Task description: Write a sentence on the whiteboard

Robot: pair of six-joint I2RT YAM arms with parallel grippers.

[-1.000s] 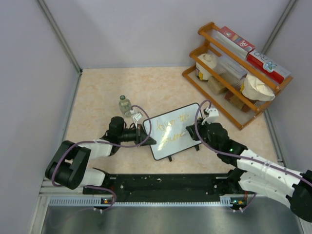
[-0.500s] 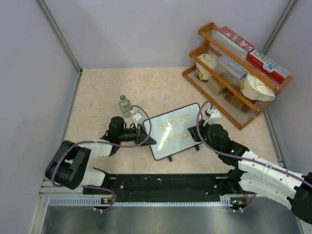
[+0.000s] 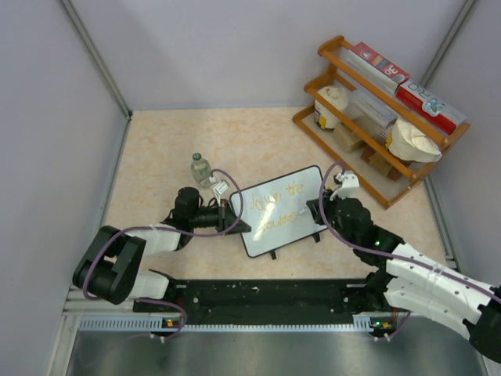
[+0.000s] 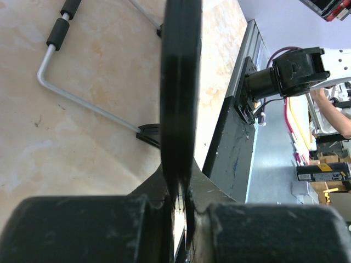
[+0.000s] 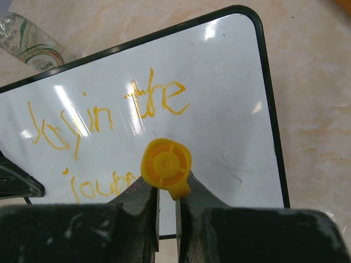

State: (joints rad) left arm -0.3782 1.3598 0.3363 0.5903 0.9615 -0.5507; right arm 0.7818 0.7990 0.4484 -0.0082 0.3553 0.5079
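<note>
The whiteboard [image 3: 301, 188] stands tilted on the table, its black frame edge [image 4: 181, 82] running up the left wrist view. My left gripper [image 3: 235, 224] [image 4: 184, 200] is shut on the board's left edge. The sentence [image 3: 275, 210] is orange script in two lines, reading roughly "in the" [image 5: 159, 101] above "journ" [image 5: 104, 183]. My right gripper [image 3: 315, 213] [image 5: 167, 189] is shut on an orange marker [image 5: 166, 164], seen end-on over the board's lower middle. The marker's tip is hidden behind its own body.
A small clear bottle [image 3: 201, 167] [image 5: 27, 38] stands just behind the board's left corner. A wooden rack [image 3: 383, 117] with boxes and bags fills the back right. The board's wire stand leg [image 4: 82, 104] lies on the table. A black rail [image 3: 266, 299] runs along the near edge.
My right gripper has shifted slightly right along the board's second line with the marker. The left gripper and the board have stayed put.
</note>
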